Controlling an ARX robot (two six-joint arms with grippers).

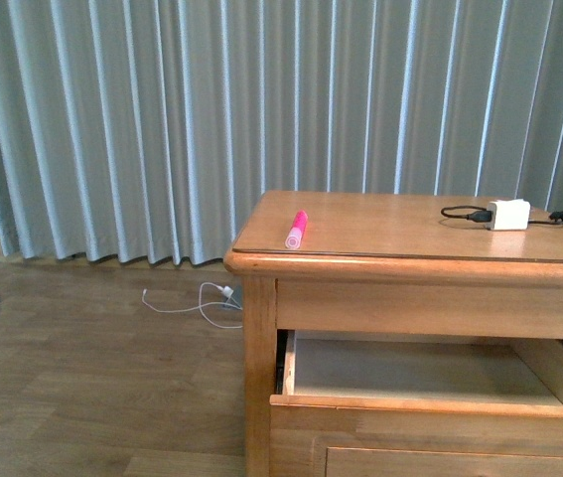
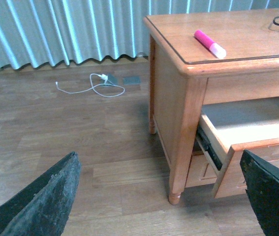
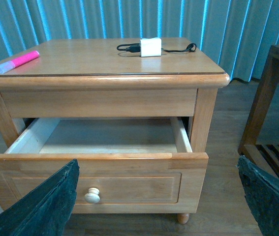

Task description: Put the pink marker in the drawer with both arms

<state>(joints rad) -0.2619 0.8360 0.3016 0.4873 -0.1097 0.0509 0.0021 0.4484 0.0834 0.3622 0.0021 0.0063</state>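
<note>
The pink marker (image 1: pixel 296 230) lies on the wooden table top near its left front corner; it also shows in the left wrist view (image 2: pixel 209 43) and the right wrist view (image 3: pixel 17 61). The drawer (image 1: pixel 430 402) stands pulled open under the top and its inside looks empty; its pale knob (image 3: pixel 92 195) shows in the right wrist view. My left gripper (image 2: pixel 161 196) is open and empty, out over the floor left of the table. My right gripper (image 3: pixel 159 196) is open and empty, in front of the drawer front (image 3: pixel 92 184). Only a bit of my left arm shows in the front view, at the left edge.
A white charger block (image 1: pixel 509 214) with a black cable lies on the table top at the back right. A white cable (image 1: pixel 192 303) lies on the floor by the grey curtain. A dark wooden shelf unit (image 3: pixel 272 108) stands to the right of the table.
</note>
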